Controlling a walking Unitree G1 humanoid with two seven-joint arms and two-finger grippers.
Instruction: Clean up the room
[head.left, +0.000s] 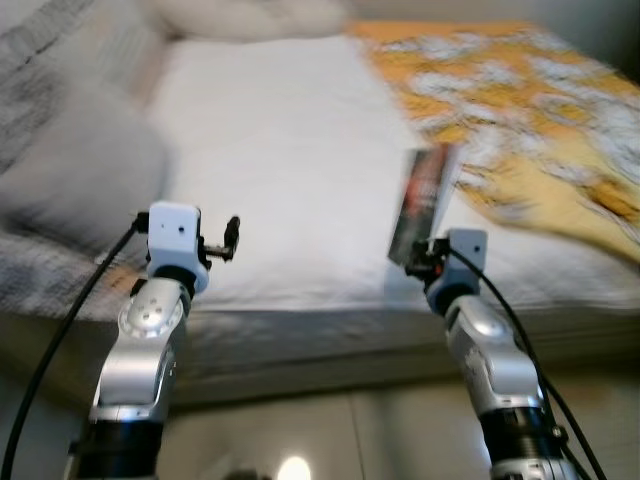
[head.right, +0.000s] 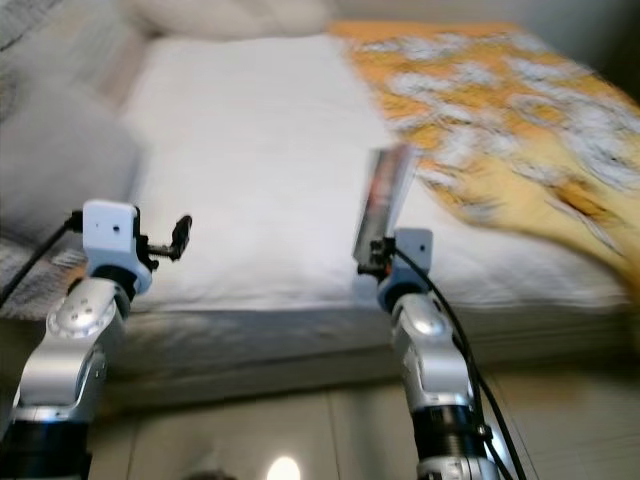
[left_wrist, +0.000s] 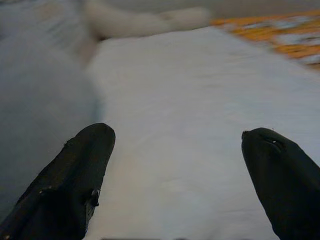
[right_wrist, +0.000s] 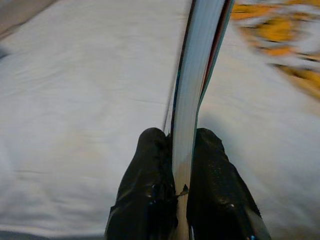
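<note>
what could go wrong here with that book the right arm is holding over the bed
1. The right tool pinches the book only at its bottom edge, with most of it standing tall above the fingers, so it may tip or slip out.
2. The head views are blurred, which suggests the robot is moving; a jolt could shake the thin book loose onto the white sheet.
3. The left tool is open and apart from the book, so nothing backs up the grip.

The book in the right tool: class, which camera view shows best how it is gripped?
The right wrist view: the book stands edge-on, its pages pinched between the right tool's two fingers. The eye views, blurred, show its dark cover rising above the white bed. The left wrist view shows the open left tool instead.
</note>
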